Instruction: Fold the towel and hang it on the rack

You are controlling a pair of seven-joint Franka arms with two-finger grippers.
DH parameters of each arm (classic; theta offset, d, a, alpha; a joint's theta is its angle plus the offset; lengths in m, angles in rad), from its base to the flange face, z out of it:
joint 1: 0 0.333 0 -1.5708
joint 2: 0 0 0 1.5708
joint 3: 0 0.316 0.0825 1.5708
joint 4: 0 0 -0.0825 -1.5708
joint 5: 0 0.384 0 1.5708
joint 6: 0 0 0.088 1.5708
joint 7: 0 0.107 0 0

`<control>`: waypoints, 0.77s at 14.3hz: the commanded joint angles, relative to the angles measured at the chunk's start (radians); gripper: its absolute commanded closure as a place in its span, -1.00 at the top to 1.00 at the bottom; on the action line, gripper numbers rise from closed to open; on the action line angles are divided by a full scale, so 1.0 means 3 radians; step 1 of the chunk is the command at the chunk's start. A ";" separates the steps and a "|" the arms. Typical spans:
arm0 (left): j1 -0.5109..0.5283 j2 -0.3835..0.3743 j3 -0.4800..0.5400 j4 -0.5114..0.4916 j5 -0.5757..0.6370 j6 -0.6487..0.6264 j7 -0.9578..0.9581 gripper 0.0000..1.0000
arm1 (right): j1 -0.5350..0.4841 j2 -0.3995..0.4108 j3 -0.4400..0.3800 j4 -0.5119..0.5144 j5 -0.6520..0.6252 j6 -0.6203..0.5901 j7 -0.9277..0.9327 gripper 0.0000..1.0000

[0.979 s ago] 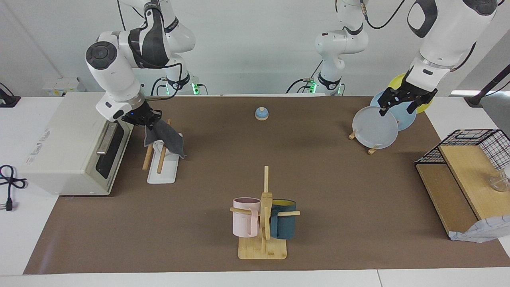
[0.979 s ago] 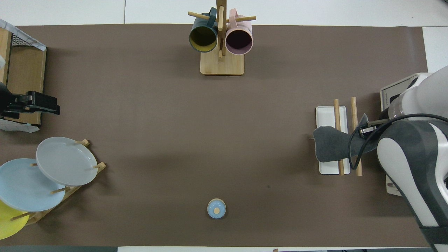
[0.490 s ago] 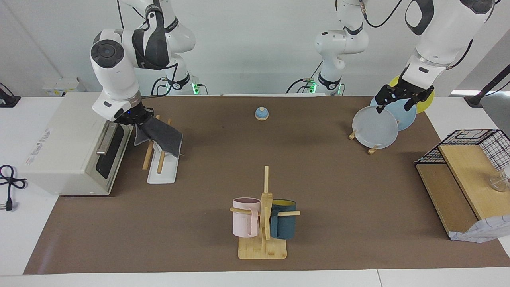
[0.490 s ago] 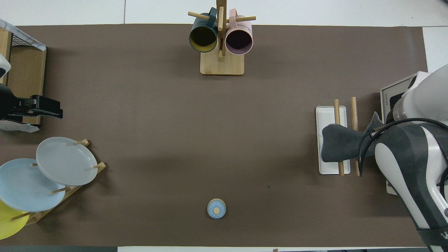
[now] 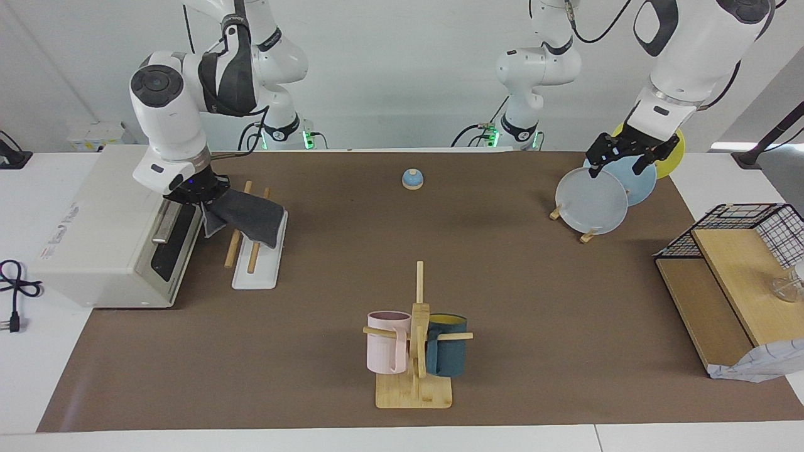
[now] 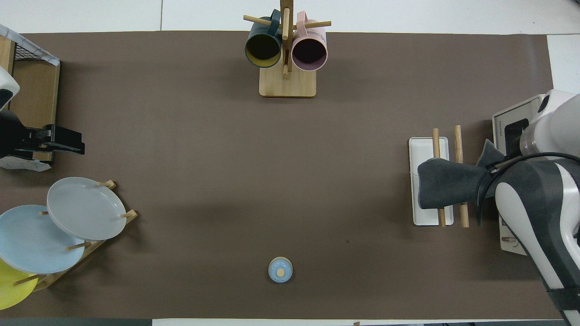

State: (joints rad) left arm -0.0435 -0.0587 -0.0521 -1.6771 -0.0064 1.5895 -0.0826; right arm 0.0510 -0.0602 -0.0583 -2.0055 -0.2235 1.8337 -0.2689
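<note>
A dark grey towel [image 5: 248, 216] lies draped across the two wooden rods of the rack [image 5: 256, 277], which stands on its white base next to the toaster oven. It also shows in the overhead view [image 6: 446, 185], covering the middle of the rack [image 6: 423, 146]. My right gripper [image 5: 202, 199] is shut on the towel's edge, high between the rack and the oven; in the overhead view its arm hides it. My left gripper [image 5: 619, 158] hangs open and empty over the plates, and shows in the overhead view [image 6: 63, 141].
A white toaster oven [image 5: 107, 226] stands at the right arm's end. A mug tree [image 5: 414, 351] with pink and teal mugs is farthest from the robots. A plate stand [image 5: 593, 201], a small blue bell [image 5: 412, 179] and a wire-and-wood shelf [image 5: 741, 251] are also on the table.
My right gripper has drawn the towel's edge toward the toaster oven, so the towel now lies flatter across both rods. My left gripper has drifted slightly above the plates.
</note>
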 commanded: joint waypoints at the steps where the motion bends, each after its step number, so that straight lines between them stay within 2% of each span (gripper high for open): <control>1: -0.0039 -0.0075 0.0041 -0.0045 0.0001 -0.0011 0.0040 1.00 | -0.0047 -0.0111 0.0036 -0.0126 -0.0053 0.0085 -0.0045 0.97; 5: -0.0034 -0.0075 0.0046 -0.0045 0.0001 -0.0006 0.0030 1.00 | -0.0032 -0.0096 0.0041 -0.0070 -0.0007 0.0059 -0.0029 1.00; 8: -0.0008 -0.0075 0.0046 -0.0045 0.0001 -0.0006 0.0025 1.00 | -0.0012 -0.0081 0.0056 0.0099 0.0019 -0.0022 0.0001 1.00; 11: -0.0003 -0.0075 0.0056 -0.0045 0.0006 -0.0006 0.0025 1.00 | -0.0057 -0.0025 0.0056 0.0517 0.0478 -0.0348 0.0154 1.00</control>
State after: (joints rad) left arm -0.0434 -0.0630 -0.0440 -1.6771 -0.0064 1.5896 -0.0826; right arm 0.0516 -0.0775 -0.0476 -1.9424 -0.1493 1.8069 -0.2544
